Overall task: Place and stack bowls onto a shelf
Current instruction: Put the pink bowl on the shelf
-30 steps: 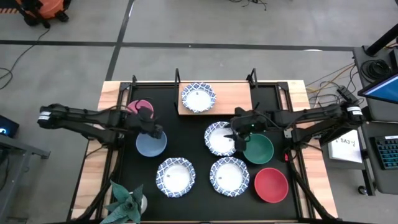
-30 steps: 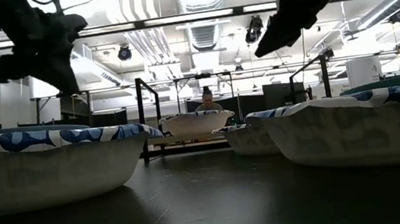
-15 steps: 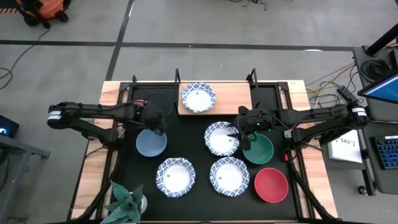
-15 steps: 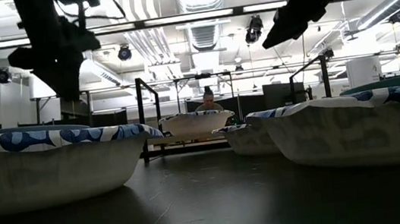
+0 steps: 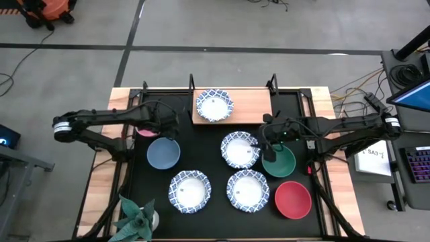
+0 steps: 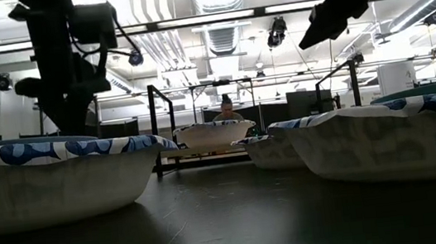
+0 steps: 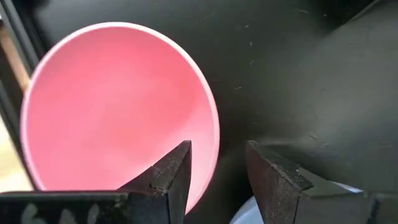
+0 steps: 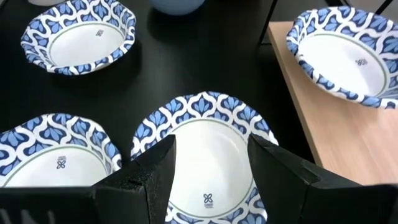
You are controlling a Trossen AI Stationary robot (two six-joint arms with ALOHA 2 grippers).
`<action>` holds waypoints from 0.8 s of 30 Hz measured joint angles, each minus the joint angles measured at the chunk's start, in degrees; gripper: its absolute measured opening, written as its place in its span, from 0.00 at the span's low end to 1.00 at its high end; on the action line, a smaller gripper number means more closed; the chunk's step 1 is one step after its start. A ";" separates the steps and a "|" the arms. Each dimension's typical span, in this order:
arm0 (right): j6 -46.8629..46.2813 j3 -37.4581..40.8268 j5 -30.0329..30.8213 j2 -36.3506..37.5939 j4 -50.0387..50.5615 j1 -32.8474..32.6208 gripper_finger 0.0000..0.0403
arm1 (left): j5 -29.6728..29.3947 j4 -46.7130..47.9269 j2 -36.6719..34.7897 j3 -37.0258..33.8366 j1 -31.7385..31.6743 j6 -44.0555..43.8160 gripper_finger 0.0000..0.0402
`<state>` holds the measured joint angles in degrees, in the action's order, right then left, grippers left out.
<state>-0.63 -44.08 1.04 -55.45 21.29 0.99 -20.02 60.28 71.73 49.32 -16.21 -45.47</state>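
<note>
The pink bowl (image 7: 118, 112) sits on the black tabletop at the far left, partly under my left arm (image 5: 143, 132). My left gripper (image 7: 217, 171) is open and points steeply down over its rim; one finger is above the bowl's inside and one is outside. Just nearer lies the blue bowl (image 5: 163, 154). One white-and-blue patterned bowl (image 5: 215, 105) rests on the wooden shelf (image 5: 252, 106). My right gripper (image 8: 211, 168) hangs open above another patterned bowl (image 5: 240, 149), beside the green bowl (image 5: 281, 163).
Two more patterned bowls (image 5: 189, 190) (image 5: 248, 189) and a red bowl (image 5: 293, 199) stand along the near side. A spiky green plant (image 5: 138, 218) is at the near left corner. Black shelf posts (image 5: 191, 84) (image 5: 273, 82) rise at the far edge.
My left gripper has swung from the blue bowl's far rim toward the table's far edge and now hangs over the pink bowl, its wrist turned and tipped further down. The blue bowl stays in place. My right gripper has drawn back slightly toward the table's right edge.
</note>
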 joint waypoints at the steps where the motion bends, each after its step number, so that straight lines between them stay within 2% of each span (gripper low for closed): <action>1: 0.17 0.16 0.00 -0.02 -0.04 0.00 0.47 | 0.04 -0.92 -0.05 -0.76 -0.28 0.01 0.34; 11: 0.23 0.37 0.00 -0.03 -0.10 0.00 0.47 | -0.19 -11.71 0.19 -8.63 -1.73 0.13 0.33; 14: 0.22 0.38 0.00 -0.03 -0.10 0.00 0.47 | -0.12 -14.03 0.19 -10.16 -1.70 0.00 0.31; 18: 0.22 0.38 0.00 -0.03 -0.10 0.00 0.47 | -0.42 -14.41 0.19 -10.34 -1.70 -0.11 0.22; 24: 0.22 0.38 0.00 -0.03 -0.10 0.00 0.47 | -0.51 -14.50 0.19 -9.72 -1.69 -0.07 0.03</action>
<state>-0.40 -43.70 1.04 -55.48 21.19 0.99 -20.53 45.78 71.92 39.60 -17.89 -45.54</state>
